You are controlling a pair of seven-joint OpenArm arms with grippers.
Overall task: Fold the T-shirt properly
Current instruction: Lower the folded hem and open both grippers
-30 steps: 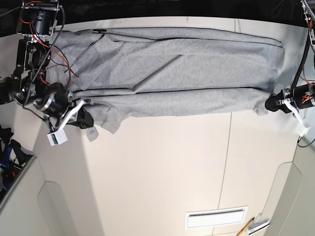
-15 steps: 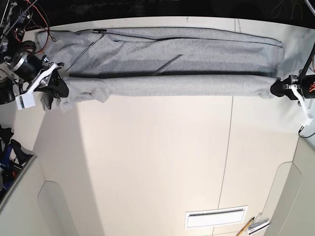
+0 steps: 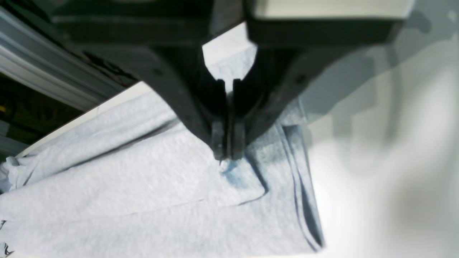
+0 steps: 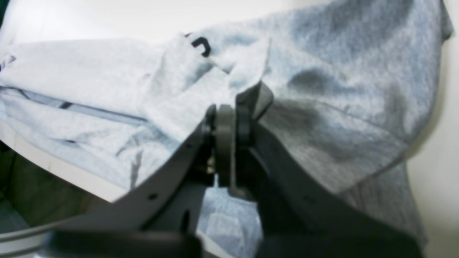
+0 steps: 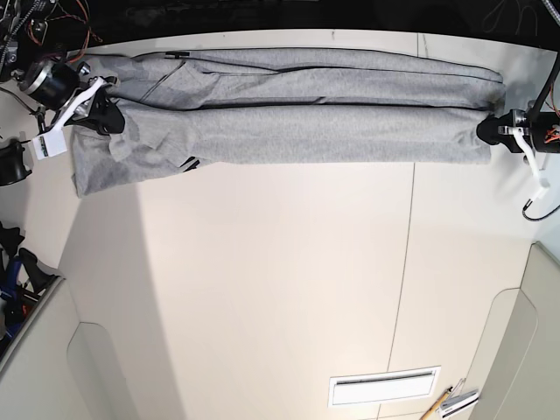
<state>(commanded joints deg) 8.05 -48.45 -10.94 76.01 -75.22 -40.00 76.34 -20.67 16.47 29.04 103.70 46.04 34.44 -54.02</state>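
Observation:
The heather-grey T-shirt (image 5: 297,114) lies stretched in a long band along the table's far edge, folded lengthwise with one layer over another. My left gripper (image 5: 486,131) is at its right end, shut on a pinch of the fabric, as the left wrist view (image 3: 227,154) shows on the shirt (image 3: 143,179). My right gripper (image 5: 103,116) is at the left end by the sleeve, shut on a fold of cloth, seen close in the right wrist view (image 4: 226,111). A bit of black lettering (image 4: 199,44) shows on a turned-up part of the shirt (image 4: 340,89).
The white table (image 5: 280,289) has a seam (image 5: 409,262) running front to back. A white slotted vent and a pen or brush lie at the front right. Cables and arm parts (image 5: 35,79) crowd the far left corner. The far table edge (image 5: 289,37) borders the shirt.
Both grippers have moved toward the far edge with the shirt's near fold. The carried layer now lies flatter and wider over the layer beneath, and the sleeve end has spread out.

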